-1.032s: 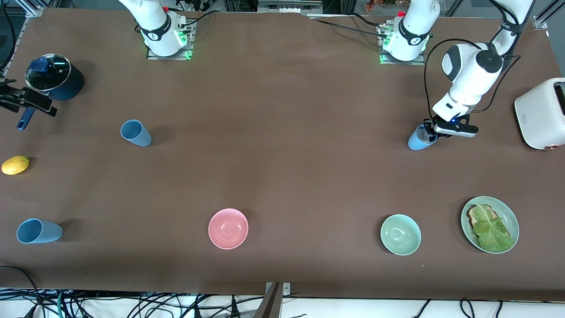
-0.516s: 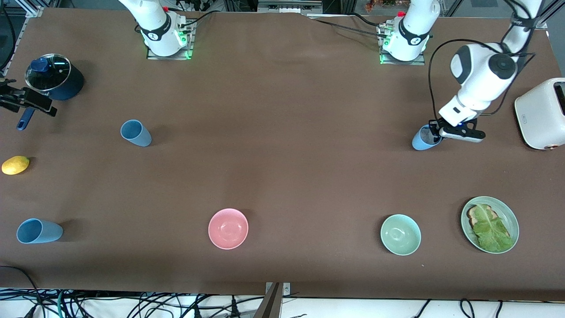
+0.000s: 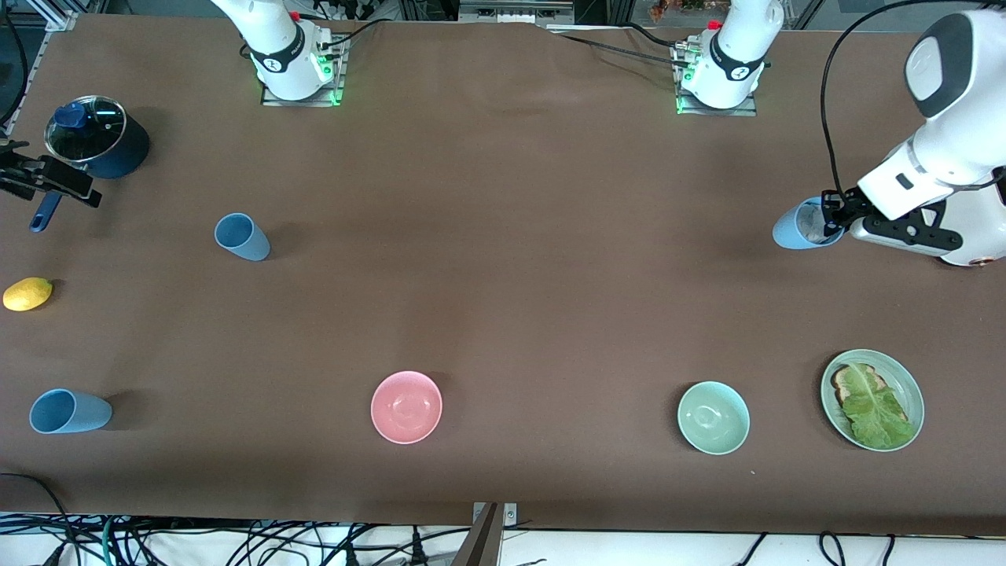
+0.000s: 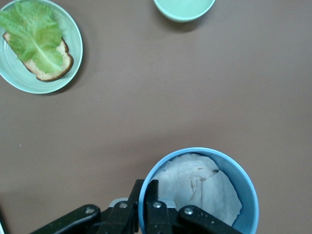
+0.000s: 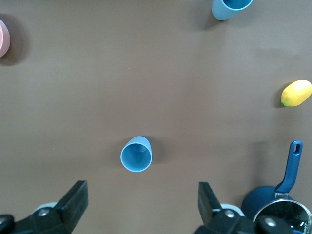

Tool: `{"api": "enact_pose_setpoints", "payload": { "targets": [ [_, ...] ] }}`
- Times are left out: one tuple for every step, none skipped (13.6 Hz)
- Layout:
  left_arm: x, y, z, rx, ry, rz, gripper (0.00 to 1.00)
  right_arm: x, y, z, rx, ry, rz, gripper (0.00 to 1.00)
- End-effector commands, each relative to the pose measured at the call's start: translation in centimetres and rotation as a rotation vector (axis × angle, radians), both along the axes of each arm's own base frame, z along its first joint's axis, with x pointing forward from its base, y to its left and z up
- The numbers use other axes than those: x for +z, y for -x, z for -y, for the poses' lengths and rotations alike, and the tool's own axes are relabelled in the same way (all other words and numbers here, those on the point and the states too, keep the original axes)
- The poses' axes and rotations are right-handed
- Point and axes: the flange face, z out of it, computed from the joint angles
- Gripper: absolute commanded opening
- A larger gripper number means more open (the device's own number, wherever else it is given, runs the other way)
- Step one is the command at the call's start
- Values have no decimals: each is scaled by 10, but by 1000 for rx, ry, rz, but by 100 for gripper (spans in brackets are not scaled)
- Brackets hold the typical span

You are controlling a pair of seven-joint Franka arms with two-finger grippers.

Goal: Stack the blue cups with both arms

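My left gripper (image 3: pixel 829 222) is shut on the rim of a sky-blue cup (image 3: pixel 792 229), one finger inside and one outside. It holds the cup in the air beside the toaster. In the left wrist view the gripper (image 4: pixel 146 187) pinches the cup (image 4: pixel 249 197), which holds crumpled white paper (image 4: pixel 200 187). A slate-blue cup (image 3: pixel 242 236) stands toward the right arm's end. It also shows in the right wrist view (image 5: pixel 136 154). My right gripper (image 5: pixel 142 195) is open and empty, high over the table near this cup, and at the left edge of the front view. Another blue cup (image 3: pixel 69 411) (image 5: pixel 231 7) stands nearer the front camera.
A navy glass-lidded pot (image 3: pixel 96 137) and a lemon (image 3: pixel 27 293) are at the right arm's end. A pink bowl (image 3: pixel 406 406), a green bowl (image 3: pixel 713 417) and a plate with toast and lettuce (image 3: pixel 872 399) sit near the front edge. A white toaster (image 3: pixel 971 253) is partly hidden by my left arm.
My left gripper has lifted the sky-blue cup and carried it toward the left arm's end of the table, over by the toaster. The other cups have not moved.
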Motion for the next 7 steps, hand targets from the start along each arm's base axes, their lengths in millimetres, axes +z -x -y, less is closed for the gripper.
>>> {"api": "enact_pose_setpoints", "payload": {
  "targets": [
    [23, -13, 43, 53, 28, -8, 0, 1, 4, 1, 13, -8, -5, 100],
    [28, -15, 65, 97, 26, -8, 0, 1, 4, 2, 10, -10, -7, 100],
    [36, -15, 90, 132, 26, 1, 0, 1, 4, 3, 8, -8, -7, 100],
    [39, -13, 109, 169, 25, 4, 0, 0, 4, 3, 10, -9, -10, 100],
    [41, -11, 130, 195, 26, 6, 0, -4, 3, 3, 10, -9, -18, 100],
    [46, -9, 151, 227, 30, 14, 0, -13, 0, 4, 11, -10, -34, 100],
    [46, -4, 177, 263, 33, 9, 0, -18, 0, 4, 10, -11, -51, 100]
  ]
}}
